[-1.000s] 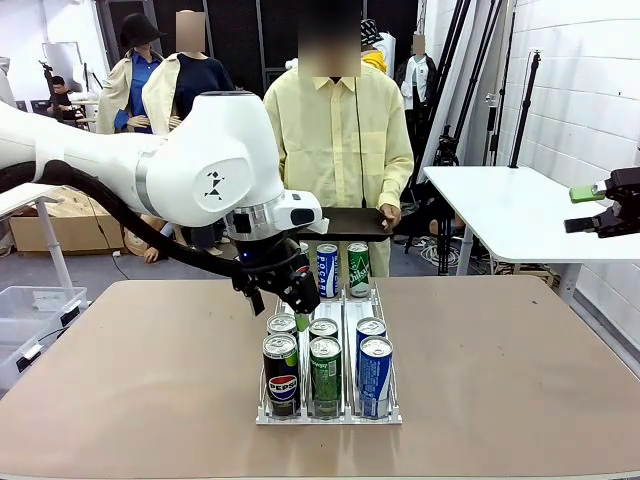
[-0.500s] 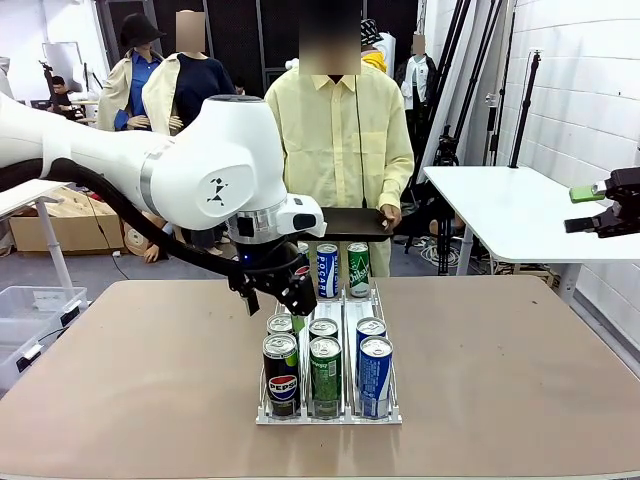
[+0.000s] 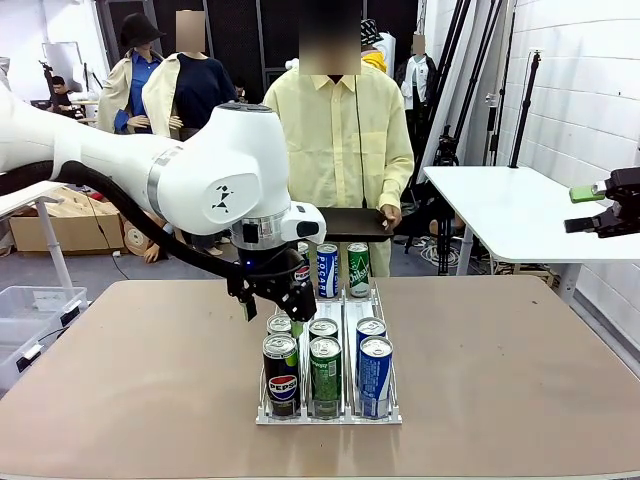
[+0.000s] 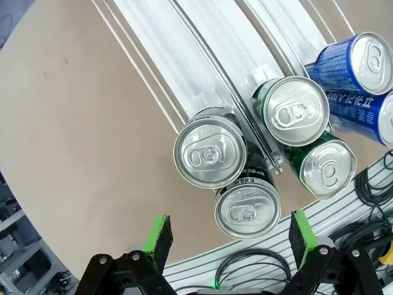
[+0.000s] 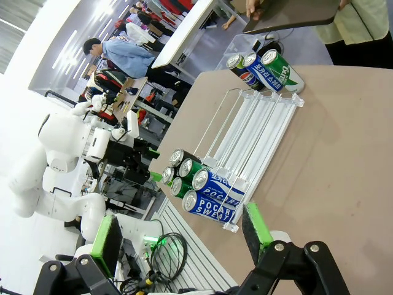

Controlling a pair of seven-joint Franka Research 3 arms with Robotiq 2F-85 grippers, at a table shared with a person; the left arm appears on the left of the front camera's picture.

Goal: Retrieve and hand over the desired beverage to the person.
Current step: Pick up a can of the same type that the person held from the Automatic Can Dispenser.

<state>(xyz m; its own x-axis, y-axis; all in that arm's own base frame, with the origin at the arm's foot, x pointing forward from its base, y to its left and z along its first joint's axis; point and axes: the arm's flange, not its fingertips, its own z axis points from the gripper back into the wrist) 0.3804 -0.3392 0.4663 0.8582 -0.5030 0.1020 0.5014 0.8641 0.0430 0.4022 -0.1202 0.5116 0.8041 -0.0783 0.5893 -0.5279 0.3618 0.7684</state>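
Black-sided Pepsi can (image 4: 247,212) sits below my left pincer (image 4: 230,239), jaws spread wide, so I should centre the green pads (image 4: 158,236) around it before lowering.

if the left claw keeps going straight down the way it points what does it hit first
Likely the top of a black Pepsi can in the left lane of the rack: the left claw hangs open over that lane's front pair. Which of the two, depth leaves unclear.

Left hand (image 3: 275,302) above racked cans (image 3: 323,362)
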